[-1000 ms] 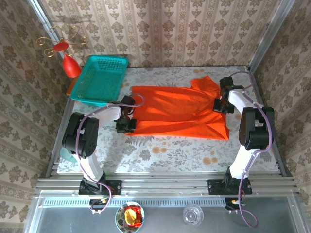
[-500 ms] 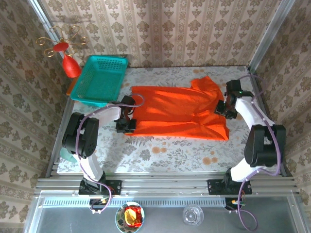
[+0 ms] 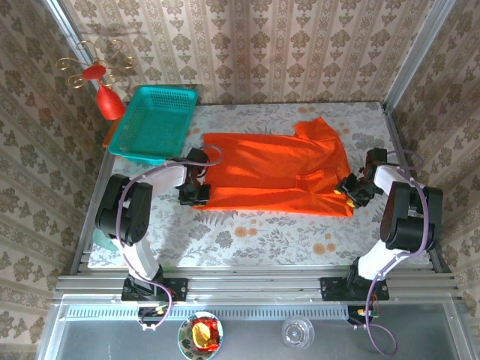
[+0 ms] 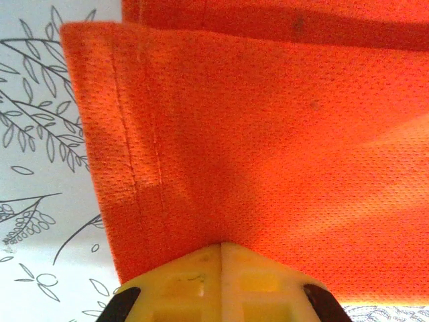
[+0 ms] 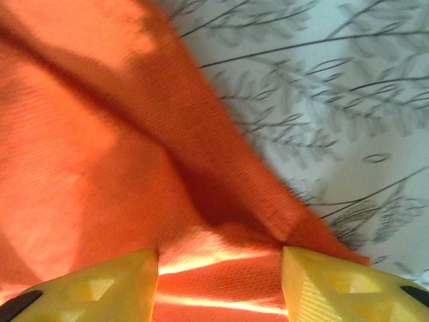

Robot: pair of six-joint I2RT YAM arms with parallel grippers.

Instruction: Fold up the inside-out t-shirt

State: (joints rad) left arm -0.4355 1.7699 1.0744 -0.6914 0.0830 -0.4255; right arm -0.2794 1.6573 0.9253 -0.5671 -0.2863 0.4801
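The orange-red fabric t-shirt (image 3: 270, 176) is laid across the floral-printed table (image 3: 255, 232), the teal mesh basket (image 3: 157, 120) set behind its left end

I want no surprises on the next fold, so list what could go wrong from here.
1. The left gripper pinches only the hem edge of the t-shirt; a pull may slip it free.
2. The right gripper stands open over a rumpled corner and may catch one layer only.
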